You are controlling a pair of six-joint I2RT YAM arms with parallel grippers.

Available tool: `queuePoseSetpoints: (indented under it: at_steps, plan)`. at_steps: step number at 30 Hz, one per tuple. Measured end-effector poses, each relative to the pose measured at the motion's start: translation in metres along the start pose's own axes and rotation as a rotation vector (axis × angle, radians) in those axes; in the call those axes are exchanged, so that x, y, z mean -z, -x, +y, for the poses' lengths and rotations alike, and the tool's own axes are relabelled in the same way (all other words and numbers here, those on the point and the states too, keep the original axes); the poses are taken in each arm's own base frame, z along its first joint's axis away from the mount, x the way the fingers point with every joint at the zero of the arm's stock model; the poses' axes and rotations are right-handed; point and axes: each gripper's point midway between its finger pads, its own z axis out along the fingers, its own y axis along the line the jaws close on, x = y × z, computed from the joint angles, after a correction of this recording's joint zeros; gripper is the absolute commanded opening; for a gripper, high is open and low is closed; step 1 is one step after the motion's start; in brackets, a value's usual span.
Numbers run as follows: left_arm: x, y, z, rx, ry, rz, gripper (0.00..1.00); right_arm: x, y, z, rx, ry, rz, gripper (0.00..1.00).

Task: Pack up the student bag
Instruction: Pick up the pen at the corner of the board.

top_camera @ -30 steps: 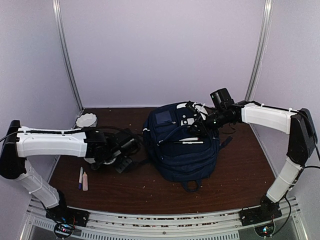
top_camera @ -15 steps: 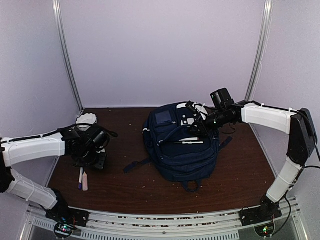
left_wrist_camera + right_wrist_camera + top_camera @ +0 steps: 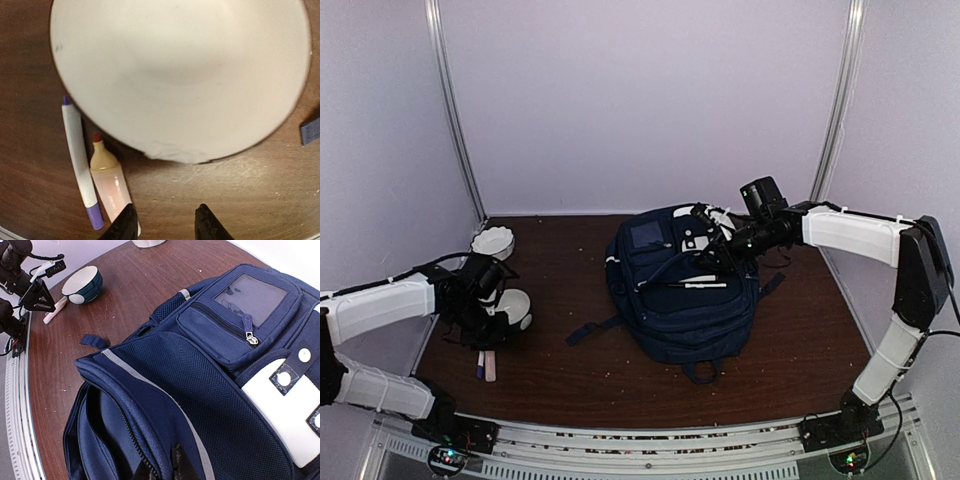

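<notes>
The student bag (image 3: 685, 290), navy with white patches, lies in the middle of the table and fills the right wrist view (image 3: 210, 390). My right gripper (image 3: 717, 250) is shut on the zippered edge of the bag's flap (image 3: 150, 430), and its fingertips (image 3: 182, 460) pinch the fabric beside a slit-open compartment. My left gripper (image 3: 485, 342) is open and empty and hovers low over the table (image 3: 165, 222). A white pen with purple ends (image 3: 79, 160) and a pink highlighter with a tan cap (image 3: 107, 180) lie just left of its left fingertip.
A white bowl with a blue outside (image 3: 512, 308) sits close ahead of the left gripper and fills its wrist view (image 3: 180, 75). A second white bowl (image 3: 492, 241) stands at the back left corner. A loose bag strap (image 3: 592, 328) trails left of the bag.
My left arm has swung left, away from the bag, and dropped over the pens by the bowl. The right arm and the bag have not moved.
</notes>
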Motion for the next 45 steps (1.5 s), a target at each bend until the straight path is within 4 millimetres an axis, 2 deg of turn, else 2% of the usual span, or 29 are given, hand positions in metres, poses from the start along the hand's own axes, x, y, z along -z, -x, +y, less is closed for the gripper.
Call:
queuePoseSetpoints:
  at_steps: [4,11,19,20,22,23,29,33,38,42,45]
  plan:
    - [-0.008,-0.015,0.016,0.043,0.034,0.082,0.48,0.0,-0.001,0.0,0.003,0.001,0.002,0.09]
    - [-0.016,-0.026,0.022,0.04,0.075,0.15,0.49,-0.001,-0.002,0.0,0.011,0.002,0.007,0.09]
    - [-0.022,-0.029,0.025,0.038,0.1,0.179,0.5,-0.002,-0.001,-0.001,0.009,0.005,0.011,0.09]
    - [-0.022,-0.029,0.026,0.039,0.101,0.179,0.54,-0.003,-0.002,-0.001,0.008,0.007,0.011,0.09]
    - [-0.022,-0.029,0.026,0.04,0.105,0.176,0.95,-0.003,-0.002,-0.001,0.007,0.009,0.012,0.09]
    - [-0.022,-0.028,0.027,0.04,0.11,0.174,0.97,-0.003,-0.002,-0.001,0.007,0.01,0.012,0.09]
    - [-0.025,-0.028,0.029,0.042,0.124,0.177,0.97,-0.003,-0.002,0.0,0.006,0.011,0.013,0.09]
    - [-0.028,-0.027,0.027,0.043,0.117,0.173,0.91,-0.003,-0.002,0.0,0.005,0.011,0.014,0.09]
    - [-0.03,-0.027,0.025,0.045,0.099,0.163,0.91,-0.003,-0.002,0.0,0.005,0.012,0.014,0.09]
    - [-0.027,-0.025,0.027,0.044,0.105,0.144,0.91,-0.003,-0.003,0.0,0.004,0.012,0.015,0.09]
    - [-0.022,-0.021,0.026,0.045,0.096,0.116,0.86,-0.004,-0.003,-0.001,0.002,0.013,0.016,0.09]
